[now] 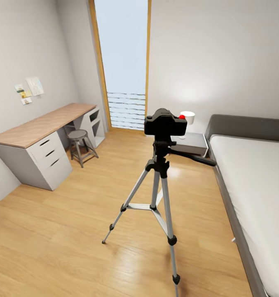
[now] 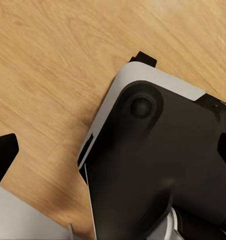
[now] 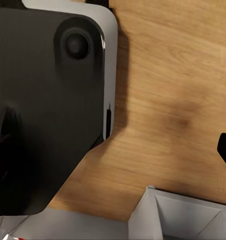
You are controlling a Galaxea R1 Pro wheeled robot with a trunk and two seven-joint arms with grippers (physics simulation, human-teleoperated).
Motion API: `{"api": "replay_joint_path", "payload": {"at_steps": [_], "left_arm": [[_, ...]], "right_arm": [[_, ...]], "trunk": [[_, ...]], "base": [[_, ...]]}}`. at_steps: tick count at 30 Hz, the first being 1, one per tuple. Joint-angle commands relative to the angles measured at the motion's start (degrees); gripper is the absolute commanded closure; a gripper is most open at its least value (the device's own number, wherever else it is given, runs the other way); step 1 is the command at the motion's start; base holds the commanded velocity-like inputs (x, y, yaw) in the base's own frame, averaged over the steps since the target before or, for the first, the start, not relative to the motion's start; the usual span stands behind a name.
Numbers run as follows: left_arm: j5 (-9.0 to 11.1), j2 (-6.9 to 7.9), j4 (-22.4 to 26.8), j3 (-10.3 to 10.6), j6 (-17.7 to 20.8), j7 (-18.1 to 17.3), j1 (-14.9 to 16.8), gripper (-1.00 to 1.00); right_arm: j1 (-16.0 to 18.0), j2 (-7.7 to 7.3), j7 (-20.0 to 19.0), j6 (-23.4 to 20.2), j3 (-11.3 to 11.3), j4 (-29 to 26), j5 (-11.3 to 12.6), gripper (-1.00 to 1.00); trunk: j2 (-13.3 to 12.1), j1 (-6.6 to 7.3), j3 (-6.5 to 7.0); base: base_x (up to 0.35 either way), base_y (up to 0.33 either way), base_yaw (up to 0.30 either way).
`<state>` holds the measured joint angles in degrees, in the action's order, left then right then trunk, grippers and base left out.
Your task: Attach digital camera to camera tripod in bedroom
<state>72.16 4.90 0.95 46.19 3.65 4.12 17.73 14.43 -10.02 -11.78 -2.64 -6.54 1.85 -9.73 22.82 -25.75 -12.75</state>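
Sitting on one camera tripod: one digital camera, one stool nearby.

A black camera with a bright red button tops a tripod with silver legs and black joints. The floor is light wood with visible grain. Walls are white. The counter has a wood top over grey drawers. The bed is grey with a white mattress, and the stool is grey.
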Motion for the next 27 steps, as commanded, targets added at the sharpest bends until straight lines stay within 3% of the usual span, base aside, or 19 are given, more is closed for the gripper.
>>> {"api": "replay_joint_path", "payload": {"at_steps": [1,27], "left_arm": [[0.44,0.03,0.1,0.48,0.22,0.28,0.03,-1.0],[0.44,0.03,0.1,0.48,0.22,0.28,0.03,-1.0]], "right_arm": [[0.07,-0.04,-0.16,-0.09,-0.49,0.08,-0.55,-1.0],[0.07,-0.08,-0.09,-0.08,-0.49,0.08,-0.55,-1.0]], "trunk": [[0.1,-0.03,0.0],[0.1,-0.03,2.4]], "base": [[0.0,0.0,-0.072],[0.0,0.0,-0.075]]}}
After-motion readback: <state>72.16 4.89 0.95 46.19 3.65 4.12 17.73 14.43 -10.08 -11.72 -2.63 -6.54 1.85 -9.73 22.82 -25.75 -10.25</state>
